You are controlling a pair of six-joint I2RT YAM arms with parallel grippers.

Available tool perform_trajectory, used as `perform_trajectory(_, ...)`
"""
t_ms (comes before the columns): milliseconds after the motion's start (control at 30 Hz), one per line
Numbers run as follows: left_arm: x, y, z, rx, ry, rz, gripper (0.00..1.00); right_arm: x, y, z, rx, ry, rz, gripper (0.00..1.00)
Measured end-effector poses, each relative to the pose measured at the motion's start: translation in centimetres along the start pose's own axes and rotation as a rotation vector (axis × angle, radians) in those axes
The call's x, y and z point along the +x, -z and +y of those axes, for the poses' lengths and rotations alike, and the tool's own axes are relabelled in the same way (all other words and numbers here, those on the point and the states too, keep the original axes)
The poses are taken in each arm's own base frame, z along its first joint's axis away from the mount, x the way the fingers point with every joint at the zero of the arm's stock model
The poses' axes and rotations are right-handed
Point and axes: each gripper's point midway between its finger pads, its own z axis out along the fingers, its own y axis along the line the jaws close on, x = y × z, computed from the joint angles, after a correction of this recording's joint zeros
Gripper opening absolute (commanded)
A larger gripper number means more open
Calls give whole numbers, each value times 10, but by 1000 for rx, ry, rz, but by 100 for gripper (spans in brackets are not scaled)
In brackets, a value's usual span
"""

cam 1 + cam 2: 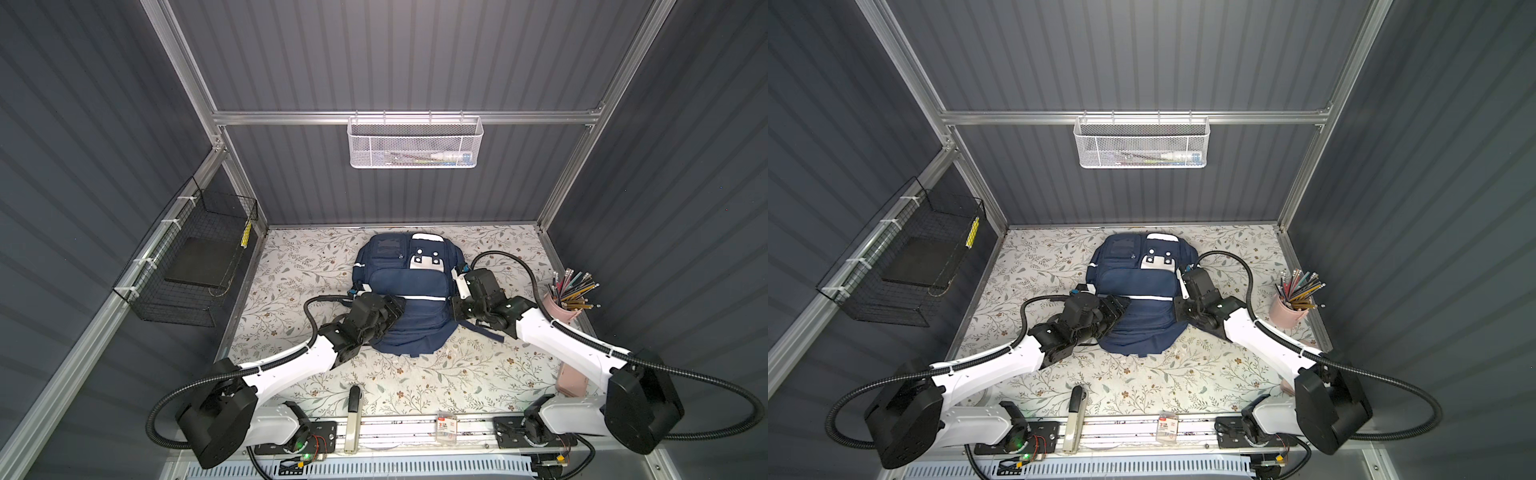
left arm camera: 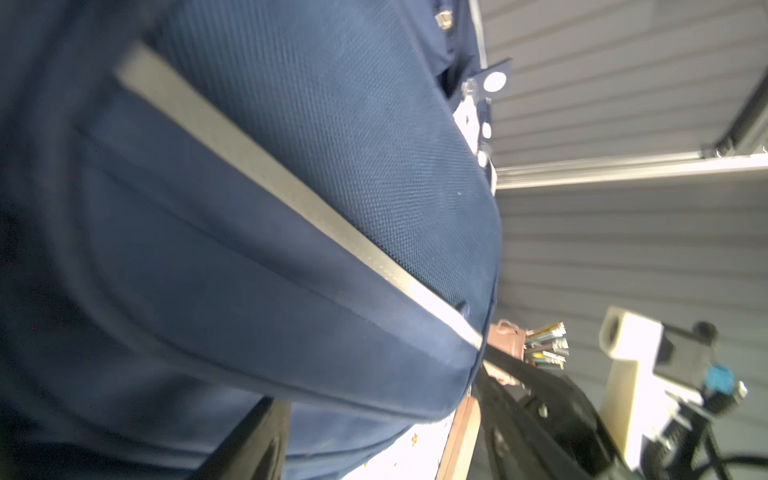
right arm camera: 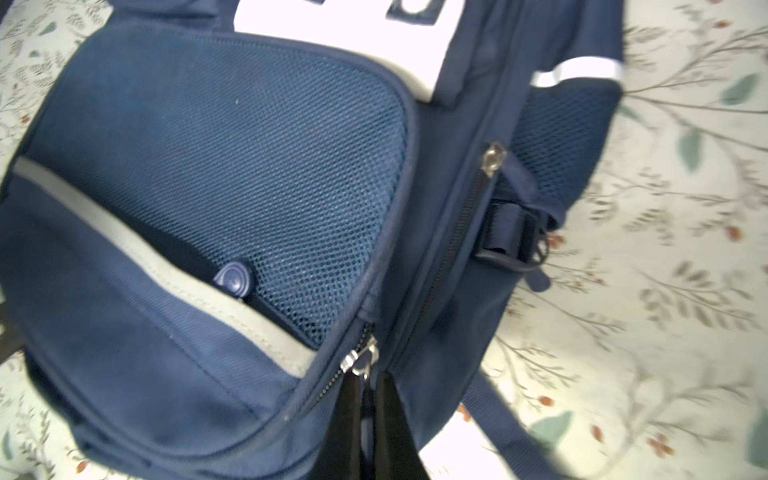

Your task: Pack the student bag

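Both top views show the large navy-blue fabric backpack with white stripes (image 1: 401, 286) lying flat, front side up, in the middle of the floral-patterned worktop (image 1: 436, 382) toward its far edge. Its white patch with dark dots is at the far end.

At the backpack's right edge, the right end effector (image 3: 365, 384) is pinched tight on a thin blue pull tab (image 3: 365, 426) hanging from a metal zip slider (image 3: 360, 358) beside the mesh front pocket.

The left end effector (image 1: 392, 309) rests against the backpack's left side, near a white stripe. Its wrist view is filled with blue fabric, and its jaws are apart.

A pink cup of pencils (image 1: 559, 309) stands at the right edge of the worktop. A white mesh basket (image 1: 415, 143) hangs on the far wall and a black wire basket (image 1: 187, 266) on the left wall.
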Motion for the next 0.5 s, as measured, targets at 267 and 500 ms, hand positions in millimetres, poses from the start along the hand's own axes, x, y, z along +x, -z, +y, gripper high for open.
perform_trajectory(267, -40, 40, -25, -33, -260, -170, 100, 1, 19, -23, 95, -36, -20, 87)
perform_trajectory(500, -164, 88, -19, -322, -555, -545, 100, -48, 82, -79, 261, -118, -297, 99)
